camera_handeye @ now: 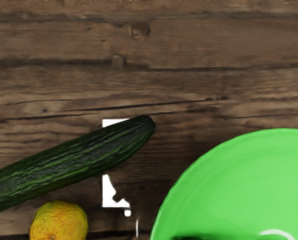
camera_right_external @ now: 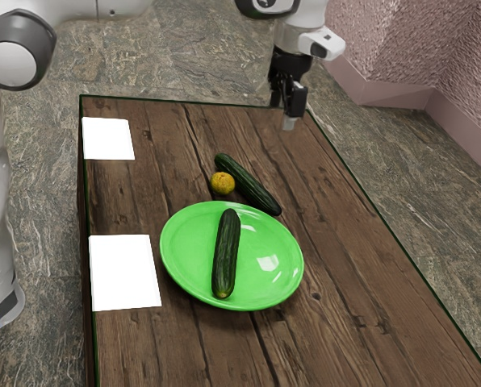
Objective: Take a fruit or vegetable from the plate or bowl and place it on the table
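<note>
Hovering over the surface point(camera_right_external: 345, 322), jaws point(camera_right_external: 289, 117) hold nothing, can't tell how far open. Target cucumber point(camera_right_external: 225, 254) lies lengthwise on the green plate point(camera_right_external: 180, 250), lower than the jaws and well apart from them, off toward the exterior view's left and nearer that camera. Between jaws and plate in that view: loose cucumber point(camera_right_external: 249, 185) and orange-yellow fruit point(camera_right_external: 222, 183), side by side on the surface.
</note>
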